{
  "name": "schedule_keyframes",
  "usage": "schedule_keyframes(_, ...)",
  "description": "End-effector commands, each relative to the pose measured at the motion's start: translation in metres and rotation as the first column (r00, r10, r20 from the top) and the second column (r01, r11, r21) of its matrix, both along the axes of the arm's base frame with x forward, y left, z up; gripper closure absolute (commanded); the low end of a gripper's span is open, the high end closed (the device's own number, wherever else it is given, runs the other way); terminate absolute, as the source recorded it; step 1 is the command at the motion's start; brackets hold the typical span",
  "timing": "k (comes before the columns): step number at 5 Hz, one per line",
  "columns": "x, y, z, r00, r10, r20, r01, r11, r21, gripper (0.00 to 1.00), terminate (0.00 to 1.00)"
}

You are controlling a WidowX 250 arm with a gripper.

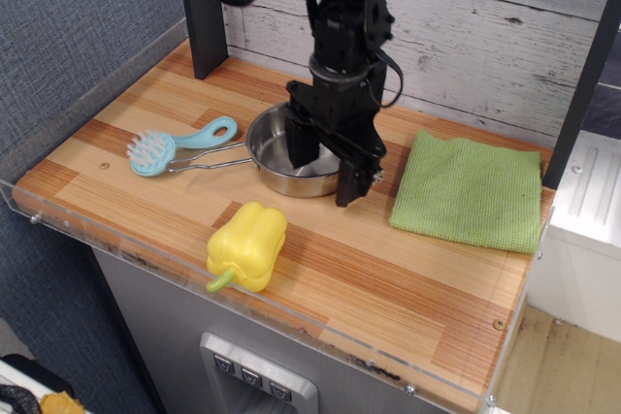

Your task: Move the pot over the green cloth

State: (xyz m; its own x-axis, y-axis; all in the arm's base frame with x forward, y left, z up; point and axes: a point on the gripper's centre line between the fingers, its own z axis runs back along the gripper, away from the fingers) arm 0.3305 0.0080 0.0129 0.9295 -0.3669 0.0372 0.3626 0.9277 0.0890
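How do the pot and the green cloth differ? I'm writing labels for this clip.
The pot is round, shiny metal with raised walls; the green cloth is roughly square, matte and flat. The pot has a thin wire handle pointing left; the cloth has none. The hand straddles the pot's right rim; the cloth lies untouched. Both rest on the wooden table.

A shiny silver pot (281, 154), a light green textured cloth (470, 191), a yellow toy pepper (247, 244) and a pale blue brush (178, 145) lay on the striped orange-brown wooden worktop (388, 278) beneath the black pincer (325, 164).
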Motion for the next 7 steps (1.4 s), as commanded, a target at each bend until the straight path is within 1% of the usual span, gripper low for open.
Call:
schedule_keyframes(1,0.008,0.002,0.009,0.998,0.017,0.062,-0.016,1.0,-0.021,1.0,0.0)
schedule_keyframes(2,0.007,0.008,0.019,0.997,0.023,0.078,-0.021,1.0,-0.021,1.0,0.0)
schedule_keyframes(3,0.003,0.017,0.03,0.995,0.033,0.092,-0.032,0.999,-0.005,1.0,0.0)
schedule_keyframes(4,-0.003,0.032,0.039,0.995,0.024,0.093,-0.025,1.0,0.014,1.0,0.0)
schedule_keyframes(5,-0.007,0.044,0.052,0.995,0.019,0.096,-0.019,1.0,0.005,1.0,0.0)
schedule_keyframes(6,-0.007,0.049,0.069,0.991,0.016,0.133,-0.012,0.999,-0.032,1.0,0.0)
schedule_keyframes(7,-0.001,0.03,0.085,0.987,-0.007,0.159,0.023,0.995,-0.099,1.0,0.0)
